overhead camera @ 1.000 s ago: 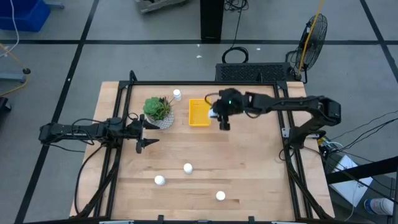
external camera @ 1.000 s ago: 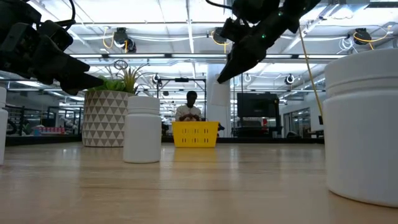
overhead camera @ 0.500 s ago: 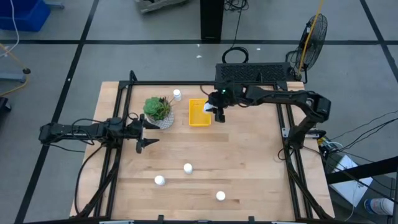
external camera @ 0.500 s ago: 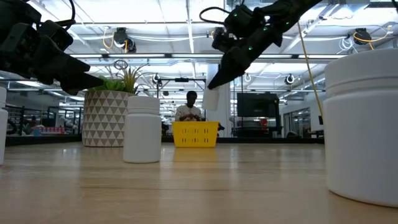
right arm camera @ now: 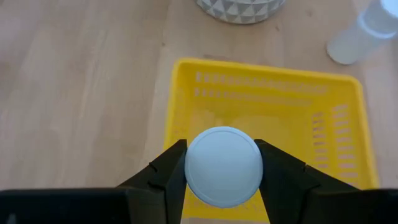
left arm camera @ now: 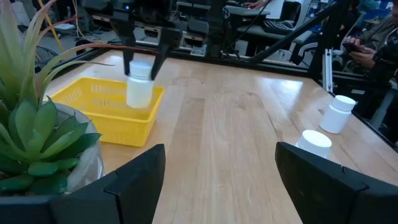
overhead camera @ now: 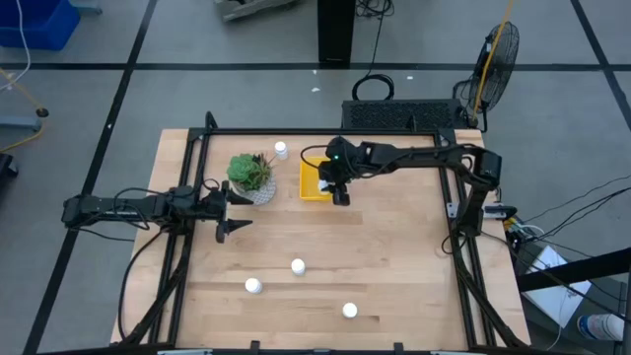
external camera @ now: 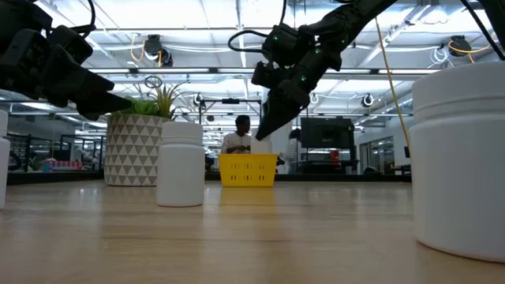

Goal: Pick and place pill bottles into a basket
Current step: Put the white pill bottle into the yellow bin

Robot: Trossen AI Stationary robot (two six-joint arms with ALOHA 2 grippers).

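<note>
The yellow basket (overhead camera: pixel 314 179) stands at the table's far middle, next to a succulent in a whitish pot (overhead camera: pixel 251 176). My right gripper (overhead camera: pixel 338 187) is over the basket's right part, shut on a white pill bottle (left arm camera: pixel 140 87). One bottle (overhead camera: pixel 281 150) stands behind the plant, and three stand on the near part of the table (overhead camera: pixel 298 265) (overhead camera: pixel 253 286) (overhead camera: pixel 349 311). My left gripper (overhead camera: pixel 232 207) is open and empty, just to the near side of the plant. My right gripper pinches the bottle at its capped top (right arm camera: pixel 224 165) between its two fingers (right arm camera: pixel 168 177), one on each side. The fingers come from above, pointing down. The bottle hangs upright below them (left arm camera: pixel 140 93), clear of the table, over the basket (right arm camera: pixel 267 118).
The plant pot (external camera: pixel 134 150) stands just left of the basket. A dark frame (overhead camera: pixel 325 132) runs round the table's far edge and sides. In the low view a bottle (external camera: pixel 461 158) stands close to the camera, and a person sits beyond the table (external camera: pixel 241 138).
My right gripper has carried the bottle toward the table's left edge, from right of the basket to over its right part, and has come lower. The bottle stays upright in the hold.
</note>
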